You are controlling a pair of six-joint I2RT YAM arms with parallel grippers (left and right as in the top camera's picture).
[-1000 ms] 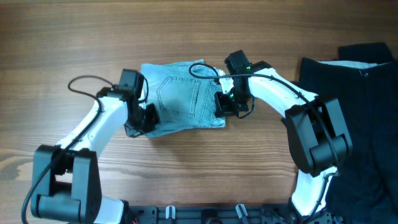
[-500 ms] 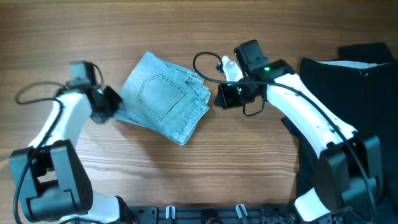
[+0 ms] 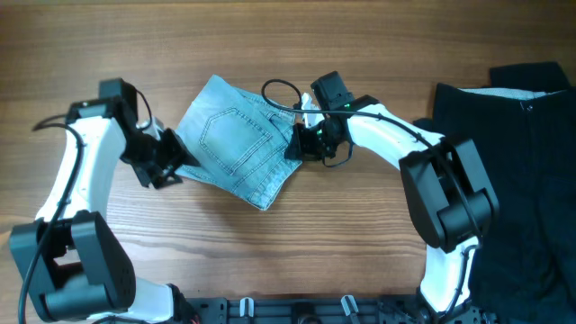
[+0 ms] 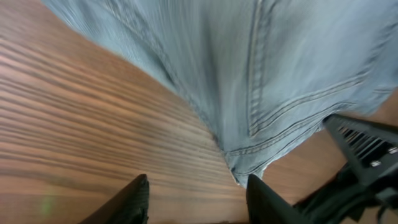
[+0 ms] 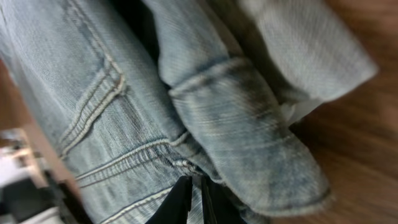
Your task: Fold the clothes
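Back at the turned shorts, the right gripper pinches an edge, the left gripper is open, ready to fold

Well to the right of the denim shorts, the black garment runs off the right and bottom edges of the overhead view, so its full outline is unseen. At the shorts' right edge the right gripper covers the cloth beneath it. In its wrist view the fingers are cut by the bottom edge, nearly together against the denim, and whether a layer is pinched between them cannot be told. The shorts overflow that view, and the dark gap between their folds hides what lies inside. At the shorts' lower left edge, whether the left gripper touches them cannot be told from above. Its wrist view is motion-blurred, the stitching smeared.
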